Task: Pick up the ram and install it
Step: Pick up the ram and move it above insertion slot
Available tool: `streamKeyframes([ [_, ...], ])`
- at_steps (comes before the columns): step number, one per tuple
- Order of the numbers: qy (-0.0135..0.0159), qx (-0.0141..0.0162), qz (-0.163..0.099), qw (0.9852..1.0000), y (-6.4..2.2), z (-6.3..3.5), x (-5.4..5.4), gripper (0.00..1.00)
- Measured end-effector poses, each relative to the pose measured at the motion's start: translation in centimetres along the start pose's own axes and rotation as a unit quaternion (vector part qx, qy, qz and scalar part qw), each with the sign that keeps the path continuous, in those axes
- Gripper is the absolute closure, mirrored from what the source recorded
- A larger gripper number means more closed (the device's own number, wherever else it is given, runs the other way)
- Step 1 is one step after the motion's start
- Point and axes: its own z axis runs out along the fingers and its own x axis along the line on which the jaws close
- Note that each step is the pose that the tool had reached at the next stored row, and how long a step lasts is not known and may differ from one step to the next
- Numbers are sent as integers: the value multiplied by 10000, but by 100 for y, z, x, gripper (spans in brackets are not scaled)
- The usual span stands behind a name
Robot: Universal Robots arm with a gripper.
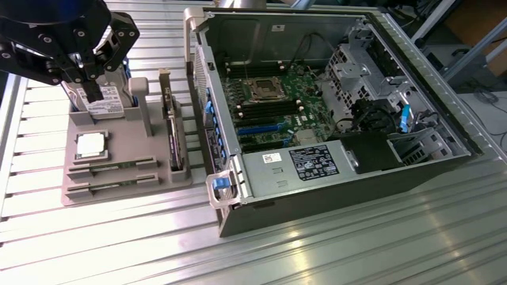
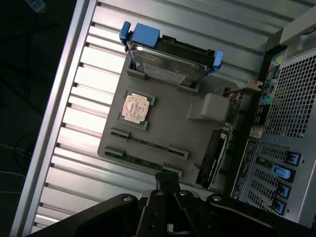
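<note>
The gripper, fingers clenched on nothing, hangs above the grey tray; two ram sticks lie slotted there.

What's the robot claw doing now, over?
Gripper shut, over the tray by the hard drive. Ram lying in its tray slot, untouched. Nothing on top of it.

At the exterior view's left of the open black computer case, a grey plastic tray holds, back to front, an upright metal hard drive, a square silver processor and two thin green ram sticks.
</note>
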Motion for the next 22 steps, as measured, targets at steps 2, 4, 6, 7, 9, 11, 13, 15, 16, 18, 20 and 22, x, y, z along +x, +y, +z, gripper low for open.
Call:
streamKeyframes([
  [2,4,10,-30,10000,0,0,0,89],
  [4,7,15,-52,10000,0,0,0,89],
  [6,10,21,-71,10000,0,0,0,89],
  [7,10,23,-78,10000,0,0,0,89],
  [9,15,31,-112,9999,0,0,0,89],
  [11,20,43,-155,9999,0,0,0,89],
  [13,24,49,-184,9998,0,0,0,89],
  [15,25,51,-205,9998,0,0,0,89],
  [16,26,52,-215,9998,0,0,0,89],
  [18,29,56,-261,9996,0,0,0,89],
  [20,32,59,-316,9995,0,0,0,89],
  [22,35,59,-379,9993,0,0,0,89],
])
